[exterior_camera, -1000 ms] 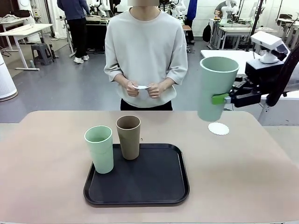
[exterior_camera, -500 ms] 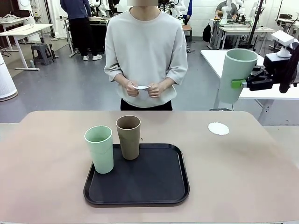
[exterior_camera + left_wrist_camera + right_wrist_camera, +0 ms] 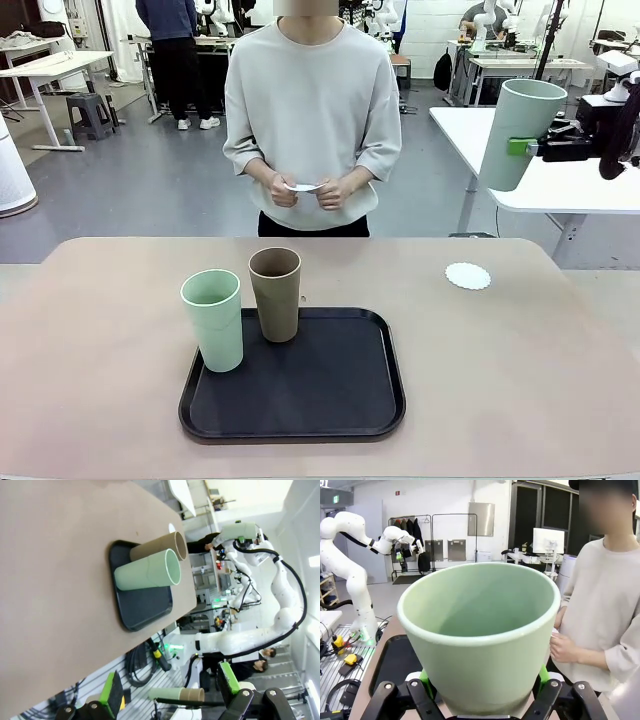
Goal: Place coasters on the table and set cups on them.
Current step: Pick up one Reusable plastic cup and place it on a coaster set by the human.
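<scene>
Nearest the robot, the left gripper hung with its jaws spread wide and nothing between them, apparently kept free for a later cup. On the table, taking the robot's edge as 6 o'clock and the person's as 12, the black tray lay just short of centre towards 6 o'clock. At the tray's 10 o'clock corner stood a mint cup, and beside it, at about 11 o'clock, the brown cup. Both were upright, mouths up and close together, probably parked there as stock waiting for their turn. Farther out, at about 2 o'clock on the table, one coaster lay flat and bare, well apart from the tray, which left room for a cup to come down on it without knocking the others. Above and beyond that spot, past the table's 2 o'clock corner, the right gripper was clamped on a second mint cup. Its green pads pinched the wall from both sides, and the cup leaned slightly with its mouth up. Held so high, it looked carried clear of everything, with the lowering onto the coaster not yet done. At 12 o'clock the person's hands held a white doily between them at waist height, seemingly ready to lay it next.
</scene>
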`<action>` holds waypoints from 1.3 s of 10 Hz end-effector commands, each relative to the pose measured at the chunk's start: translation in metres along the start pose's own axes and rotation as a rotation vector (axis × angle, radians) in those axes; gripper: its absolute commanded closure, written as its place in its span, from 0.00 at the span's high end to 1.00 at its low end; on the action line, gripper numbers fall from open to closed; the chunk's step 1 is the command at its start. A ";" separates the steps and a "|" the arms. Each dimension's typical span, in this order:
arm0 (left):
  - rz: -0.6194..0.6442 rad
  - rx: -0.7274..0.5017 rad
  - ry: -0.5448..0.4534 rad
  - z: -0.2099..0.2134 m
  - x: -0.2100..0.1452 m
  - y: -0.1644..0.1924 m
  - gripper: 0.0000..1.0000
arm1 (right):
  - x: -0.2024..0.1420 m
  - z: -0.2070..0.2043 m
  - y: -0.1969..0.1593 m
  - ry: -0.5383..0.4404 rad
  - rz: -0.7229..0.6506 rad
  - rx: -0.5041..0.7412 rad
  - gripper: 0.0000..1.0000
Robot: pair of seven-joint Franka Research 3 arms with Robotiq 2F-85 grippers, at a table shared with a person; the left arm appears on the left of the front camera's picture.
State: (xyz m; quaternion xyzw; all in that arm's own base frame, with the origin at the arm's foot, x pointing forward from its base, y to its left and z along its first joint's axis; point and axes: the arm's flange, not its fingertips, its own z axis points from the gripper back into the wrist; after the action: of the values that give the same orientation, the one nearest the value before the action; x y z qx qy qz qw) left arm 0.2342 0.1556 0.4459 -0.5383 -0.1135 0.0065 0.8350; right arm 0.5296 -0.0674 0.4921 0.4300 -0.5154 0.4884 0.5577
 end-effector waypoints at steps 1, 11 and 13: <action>-0.007 -0.003 -0.011 0.001 0.000 0.000 1.00 | 0.009 -0.001 -0.004 0.009 -0.013 0.000 0.86; -0.007 -0.003 -0.011 0.001 0.000 0.000 1.00 | -0.049 0.020 -0.080 -0.009 -0.051 -0.015 0.86; -0.007 -0.003 -0.011 0.001 0.000 0.000 1.00 | -0.086 0.022 -0.098 0.003 -0.103 0.016 0.86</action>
State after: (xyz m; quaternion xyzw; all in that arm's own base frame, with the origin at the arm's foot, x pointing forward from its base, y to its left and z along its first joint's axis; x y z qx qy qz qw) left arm 0.2342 0.1557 0.4459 -0.5384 -0.1135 0.0066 0.8350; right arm 0.6097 -0.1095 0.4108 0.4396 -0.4912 0.4680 0.5886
